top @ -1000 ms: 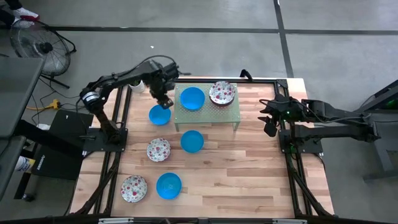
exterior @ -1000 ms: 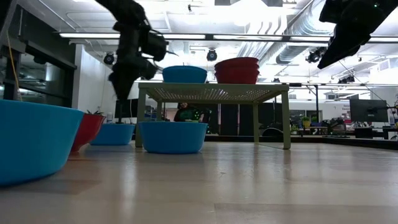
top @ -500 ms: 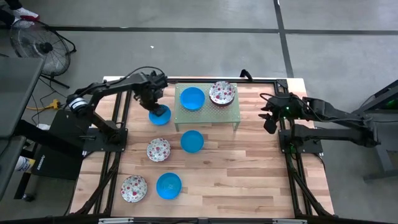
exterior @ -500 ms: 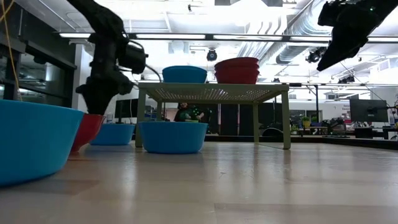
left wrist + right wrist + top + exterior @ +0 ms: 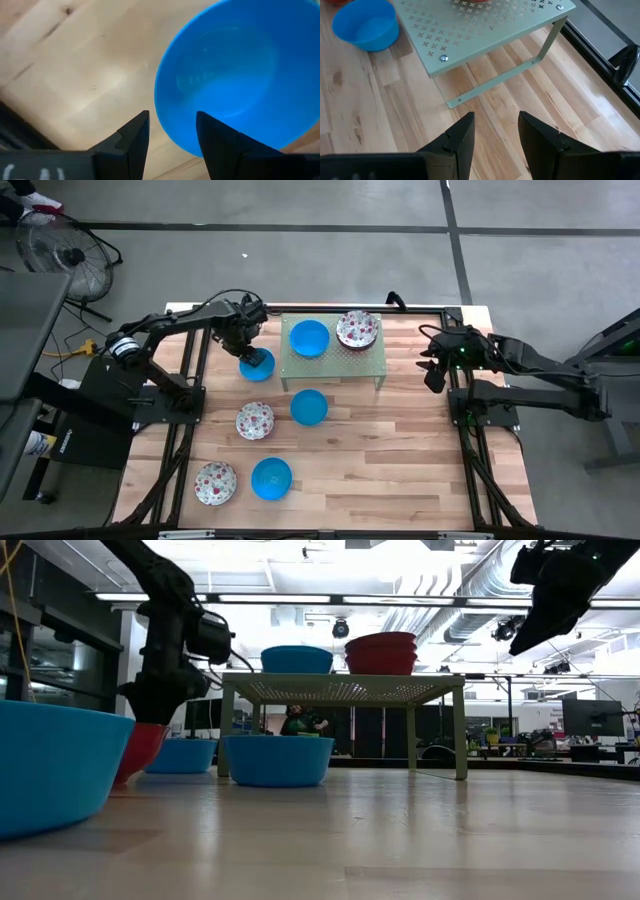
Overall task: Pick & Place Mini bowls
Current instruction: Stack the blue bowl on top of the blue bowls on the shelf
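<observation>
Bowls are scattered across the wooden table [image 5: 400, 450], so I'll take them from the left of the high view. Low left sits a speckled bowl [image 5: 215, 483], with a blue bowl [image 5: 271, 478] just beside it. Above them lie a second speckled bowl [image 5: 254, 420] and another blue one [image 5: 309, 407]. Upper left is where I'm working: my left gripper [image 5: 247, 346] is down over the bowl by the shelf [image 5: 257, 365]. In the left wrist view its fingers [image 5: 135, 137] are spread, and one of them seems to sit over the bowl's near rim [image 5: 172, 127], though I can't tell whether anything touches yet. I judge this to be the grasp step on that bowl.

Next I'd want one finger inside the rim and one outside, then close and lift straight up, keeping clear of the shelf leg close by.

In the upper middle, the pale green perforated shelf [image 5: 365, 360] carries a blue bowl [image 5: 309, 338] and a speckled bowl [image 5: 357, 329] side by side.

Far right, my right gripper [image 5: 434, 375] waits off the shelf's end, fingers [image 5: 462, 135] spread and holding nothing.
</observation>
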Available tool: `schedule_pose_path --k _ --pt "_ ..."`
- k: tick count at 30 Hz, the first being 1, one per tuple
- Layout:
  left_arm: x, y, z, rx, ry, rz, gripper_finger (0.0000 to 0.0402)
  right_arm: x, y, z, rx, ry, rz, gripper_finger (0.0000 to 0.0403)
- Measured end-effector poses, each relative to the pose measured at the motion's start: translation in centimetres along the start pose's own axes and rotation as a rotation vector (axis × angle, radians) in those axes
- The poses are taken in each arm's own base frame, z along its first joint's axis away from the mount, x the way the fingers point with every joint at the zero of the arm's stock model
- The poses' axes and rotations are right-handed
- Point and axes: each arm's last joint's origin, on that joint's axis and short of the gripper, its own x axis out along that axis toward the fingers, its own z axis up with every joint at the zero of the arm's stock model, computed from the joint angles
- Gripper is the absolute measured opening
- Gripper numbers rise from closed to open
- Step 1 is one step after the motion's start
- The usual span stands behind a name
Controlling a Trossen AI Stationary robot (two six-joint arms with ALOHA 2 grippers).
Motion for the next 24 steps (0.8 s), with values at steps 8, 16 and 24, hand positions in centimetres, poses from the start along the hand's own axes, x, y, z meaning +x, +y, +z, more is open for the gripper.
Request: schedule_pose_path --k 8,16,24 --pt "1.4 0.1 -0.5 -0.039 0.007 -0.026 0.0158 0.0 -0.1 0.0 -0.003 -0.004 -0.002 0.0139" --pt "1.4 0.1 -0.5 -0.040 0.007 -0.022 0.0151 0.0 0.0 0.0 -0.004 -0.004 0.000 0.0139" --pt "1.4 0.1 -0.5 -0.064 0.001 -0.002 0.0078 0.0 0.0 0.0 -0.004 -0.003 0.000 0.0139"
